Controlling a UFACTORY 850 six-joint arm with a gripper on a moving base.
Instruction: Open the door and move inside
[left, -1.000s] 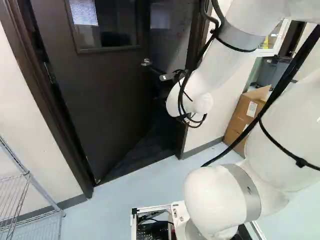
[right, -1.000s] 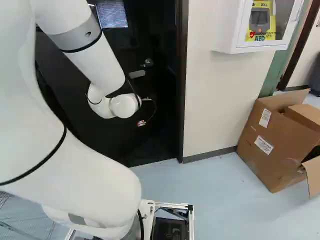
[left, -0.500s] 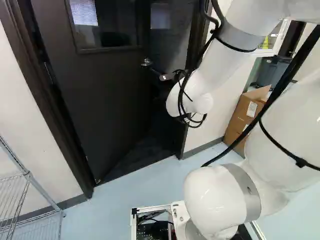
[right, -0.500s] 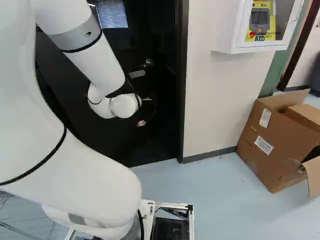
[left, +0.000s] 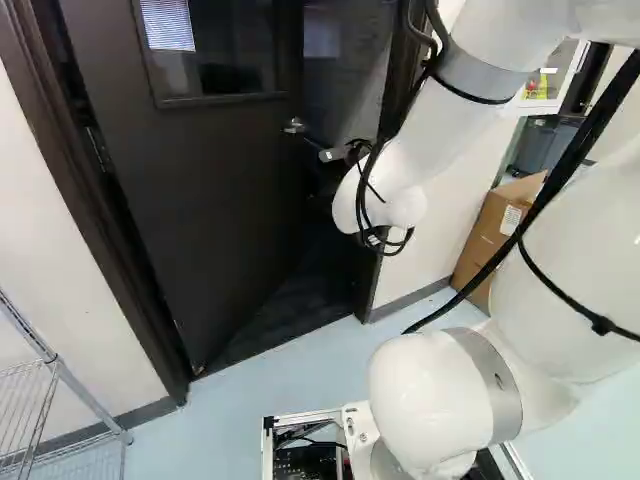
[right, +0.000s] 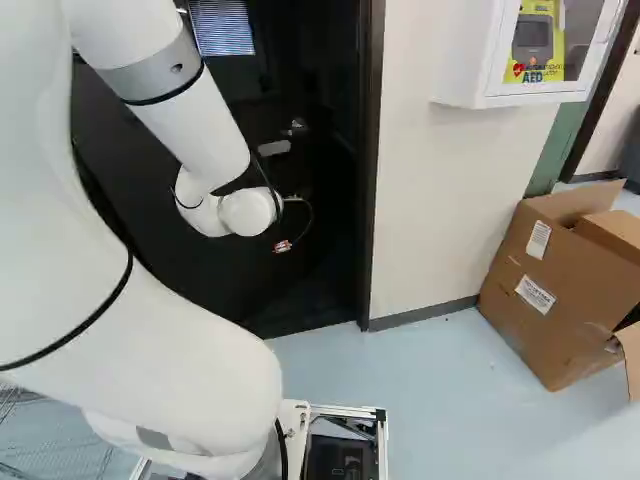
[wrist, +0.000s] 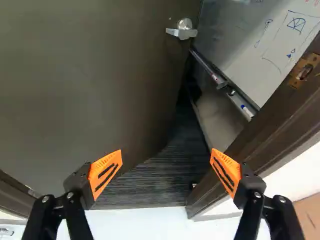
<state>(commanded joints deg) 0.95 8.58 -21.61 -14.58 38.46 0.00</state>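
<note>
The door (left: 200, 200) is already partly open, swung inward. The tool (wrist: 166, 172) is open and grips nothing. Moving inside, past the frame (wrist: 270, 125), remains to be done.

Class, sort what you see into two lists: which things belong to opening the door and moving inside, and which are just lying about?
Part of the job:
- door, partly open
- door handle
- door frame
- jaws, standing open

Just lying about:
- cardboard box
- wire shelf
- wall cabinet
- whiteboard beyond the doorway
</note>
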